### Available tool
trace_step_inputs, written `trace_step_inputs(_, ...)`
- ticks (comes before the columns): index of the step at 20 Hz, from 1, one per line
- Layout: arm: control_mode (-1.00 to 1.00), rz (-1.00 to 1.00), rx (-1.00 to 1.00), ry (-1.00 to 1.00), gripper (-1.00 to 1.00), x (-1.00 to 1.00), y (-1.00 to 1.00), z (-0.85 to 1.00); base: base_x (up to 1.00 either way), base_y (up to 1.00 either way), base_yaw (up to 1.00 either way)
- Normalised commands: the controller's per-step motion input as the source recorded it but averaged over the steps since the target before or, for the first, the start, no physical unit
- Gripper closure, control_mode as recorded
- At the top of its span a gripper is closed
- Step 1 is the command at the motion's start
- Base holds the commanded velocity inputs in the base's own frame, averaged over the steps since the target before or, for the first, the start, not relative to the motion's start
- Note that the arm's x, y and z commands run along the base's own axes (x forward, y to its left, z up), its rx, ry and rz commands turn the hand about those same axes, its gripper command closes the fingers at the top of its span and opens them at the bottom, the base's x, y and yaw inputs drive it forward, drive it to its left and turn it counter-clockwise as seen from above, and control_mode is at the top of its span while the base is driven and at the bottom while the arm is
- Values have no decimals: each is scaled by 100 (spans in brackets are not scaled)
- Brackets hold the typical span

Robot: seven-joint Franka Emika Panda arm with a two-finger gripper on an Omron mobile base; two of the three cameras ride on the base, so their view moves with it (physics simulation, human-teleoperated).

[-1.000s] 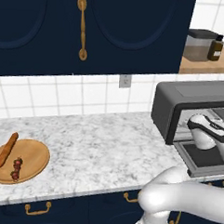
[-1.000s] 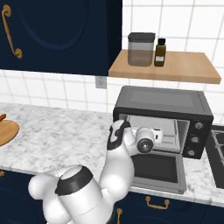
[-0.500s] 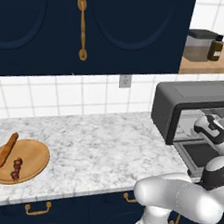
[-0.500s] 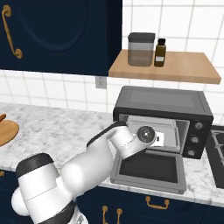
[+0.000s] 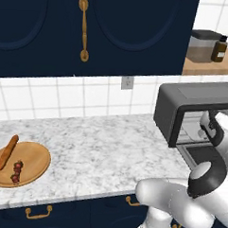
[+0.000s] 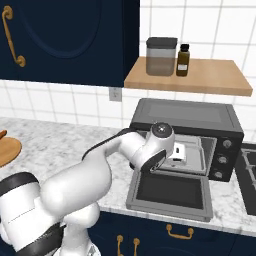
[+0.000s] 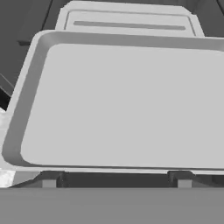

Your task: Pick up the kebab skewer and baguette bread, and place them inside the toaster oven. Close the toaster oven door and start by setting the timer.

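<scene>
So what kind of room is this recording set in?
A home-style kitchen, rendered rather than real. A marble-look counter runs under navy cabinets with brass handles, a toaster oven sits open on it, and a round wooden plate holds a baguette and a kebab skewer.

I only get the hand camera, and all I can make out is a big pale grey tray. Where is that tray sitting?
Observer: The tray is inside the toaster oven. The toaster oven door is folded down flat in front of it, wide open.
Operator: So where's the food that goes in?
Observer: Far off to the left on the marble counter. The baguette bread and the kebab skewer lie side by side on a round wooden plate, not picked up yet.
</scene>
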Motion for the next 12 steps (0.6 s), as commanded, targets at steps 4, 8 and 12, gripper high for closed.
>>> trace_step_inputs(4, -100, 11, 0, 2, -100, -97, 24, 73, 0, 0, 0)
trace_step_inputs(8, -100, 2, -1, 11, -100, -100, 54, 14, 0, 0, 0)
trace_step_inputs(12, -100, 0, 0, 12, -100, -87, 89, 23, 0, 0, 0)
